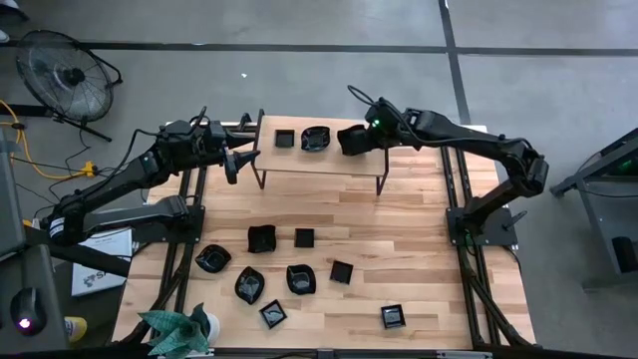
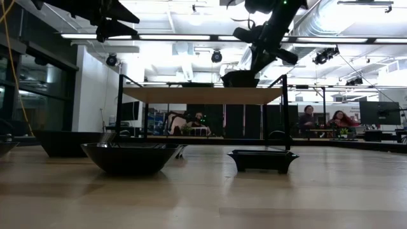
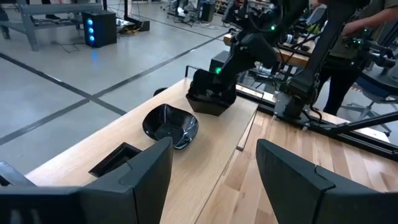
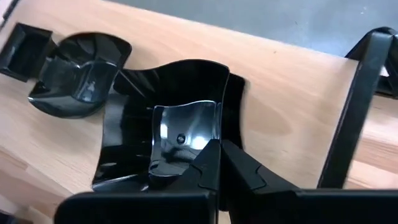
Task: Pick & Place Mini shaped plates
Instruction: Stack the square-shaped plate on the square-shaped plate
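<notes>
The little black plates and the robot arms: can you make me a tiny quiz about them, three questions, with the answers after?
1. True or false: the right gripper is shut on a black plate over the raised wooden shelf.
2. How many plates already lie on the shelf, apart from the held one? A) two B) five C) none
3. Fill in: the left gripper is ____, holding nothing, beside the shelf's left end.

Key: 1 true; 2 A, a square plate and a wavy plate; 3 open.
</notes>
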`<move>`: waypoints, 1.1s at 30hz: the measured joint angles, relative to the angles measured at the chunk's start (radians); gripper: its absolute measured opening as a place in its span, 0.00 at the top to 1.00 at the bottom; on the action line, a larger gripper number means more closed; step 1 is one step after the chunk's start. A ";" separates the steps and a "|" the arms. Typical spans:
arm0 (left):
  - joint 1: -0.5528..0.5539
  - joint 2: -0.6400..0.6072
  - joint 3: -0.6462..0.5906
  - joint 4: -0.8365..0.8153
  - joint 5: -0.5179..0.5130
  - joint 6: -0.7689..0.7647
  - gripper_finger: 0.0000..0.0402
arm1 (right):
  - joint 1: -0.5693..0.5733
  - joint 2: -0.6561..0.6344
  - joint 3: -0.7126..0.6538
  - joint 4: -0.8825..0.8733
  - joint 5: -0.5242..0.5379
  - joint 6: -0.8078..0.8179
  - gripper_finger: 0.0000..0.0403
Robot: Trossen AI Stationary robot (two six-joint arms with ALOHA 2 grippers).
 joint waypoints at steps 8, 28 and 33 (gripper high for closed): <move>0.000 0.000 0.000 0.000 0.000 -0.003 0.43 | 0.000 0.008 0.000 0.000 0.018 0.010 0.84; -0.002 0.000 0.000 -0.011 -0.010 -0.055 0.43 | -0.017 -0.167 0.000 -0.062 -0.076 -0.093 0.69; -0.002 0.000 0.001 -0.016 -0.010 -0.059 0.43 | 0.048 -0.215 0.000 -0.160 -0.076 -0.118 0.71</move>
